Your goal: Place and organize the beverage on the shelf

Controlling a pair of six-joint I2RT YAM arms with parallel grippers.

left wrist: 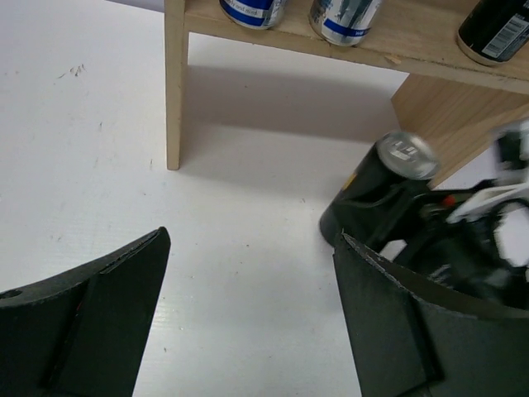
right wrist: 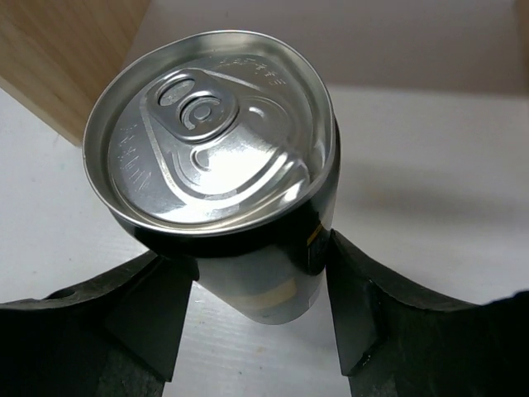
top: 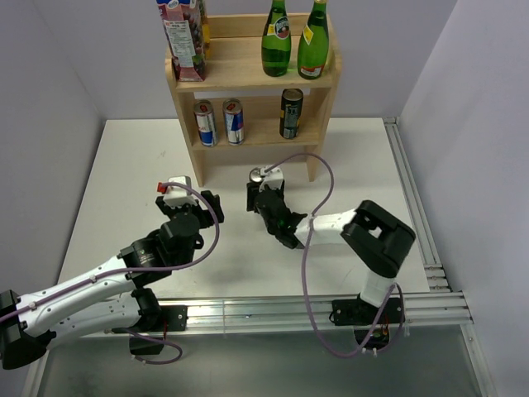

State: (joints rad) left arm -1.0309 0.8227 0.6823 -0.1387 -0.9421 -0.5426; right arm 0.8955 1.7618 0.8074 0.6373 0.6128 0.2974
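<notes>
The right tool [right wrist: 256,308] is closed on the black can [right wrist: 215,157], one dark finger pressed against each side of its body. From the wrist view the silver lid, the pull tab and the wall down to the base show. The lower wall shows between the fingers, and part of its grey and gold print is in sight. Whether the can's base rests on the tabletop [top: 124,182] or hangs just above it cannot be told. The can sits in front of the shelf [top: 235,66], about midway between its side panels and outside both tiers.

The left tool [left wrist: 248,281] is open, its two fingers spread wide with nothing but bare tabletop between them. In its wrist view the can looks tilted, and the arm gripping it is a blur of black and white.

On the shelf's top tier stand a carton [top: 183,41] at the left and two green bottles [top: 276,45] at the right. The frame edge cuts off the top of the carton and the bottle caps. On the lower tier, two blue-and-silver cans [top: 205,124] stand side by side at the left and a dark can [top: 290,113] stands apart at the right. Their print is too small to read.
</notes>
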